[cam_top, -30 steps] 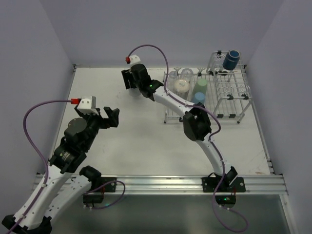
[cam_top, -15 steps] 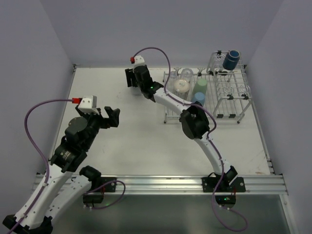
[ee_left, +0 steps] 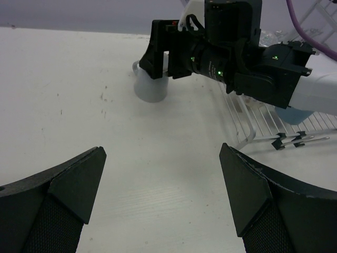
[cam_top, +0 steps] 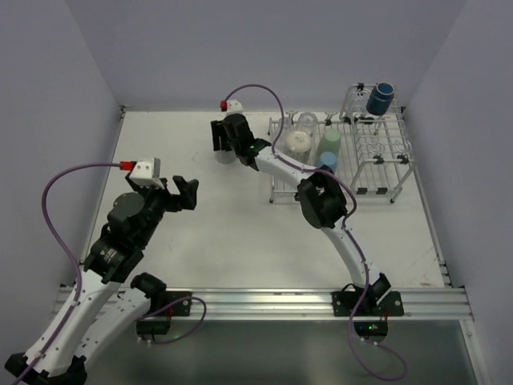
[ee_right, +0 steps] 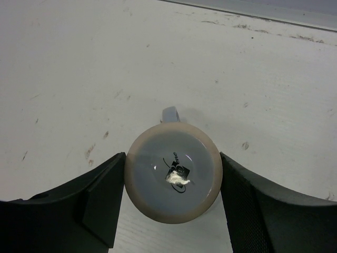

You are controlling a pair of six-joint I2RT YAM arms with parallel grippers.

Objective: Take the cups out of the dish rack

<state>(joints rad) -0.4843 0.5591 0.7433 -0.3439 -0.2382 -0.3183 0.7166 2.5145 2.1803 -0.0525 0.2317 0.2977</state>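
A whitish mug stands upside down on the white table, handle pointing away in the right wrist view. My right gripper is shut on it, one finger against each side; from above it sits at the far middle. The mug also shows in the left wrist view. The silver wire dish rack stands at the far right. It holds a pale green tumbler, a light blue tumbler, clear glasses and a dark navy mug on the raised basket. My left gripper is open and empty over the table.
Purple walls close in the table at the back and both sides. The right arm's forearm stretches from the rack's left edge to the mug. The rack's front wires show in the left wrist view.
My right gripper has shifted a little right and toward the near side with the whitish mug. The left arm has not moved.
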